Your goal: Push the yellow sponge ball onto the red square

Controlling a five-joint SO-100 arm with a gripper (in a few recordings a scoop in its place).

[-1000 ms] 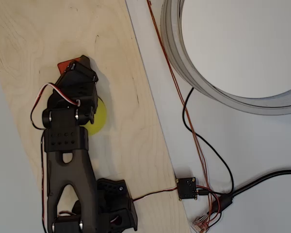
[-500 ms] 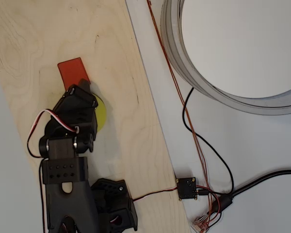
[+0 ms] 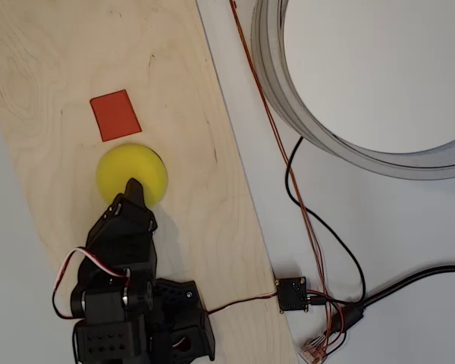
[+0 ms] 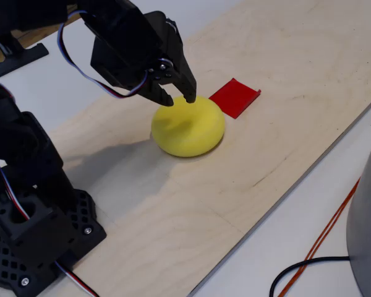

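The yellow sponge ball (image 3: 131, 174) (image 4: 187, 127) lies on the wooden board (image 3: 189, 189), just below the red square (image 3: 115, 115) in the overhead view. A narrow strip of wood separates them. In the fixed view the red square (image 4: 234, 97) sits right behind the ball. My black gripper (image 3: 133, 186) (image 4: 178, 98) hovers at the ball's near edge, on the side away from the square. Its tips are close together and hold nothing. They are a little above the ball's top surface.
The arm's black base (image 4: 31, 229) stands at the board's near end. A large round grey-rimmed tub (image 3: 349, 144) sits off the board at the right. Orange and black cables (image 3: 303, 220) and a small black module (image 3: 292, 294) lie on the white table beside it.
The arm has pulled back toward the bottom of the overhead view, uncovering first the red square and then most of the ball. The ball stays just below the square.
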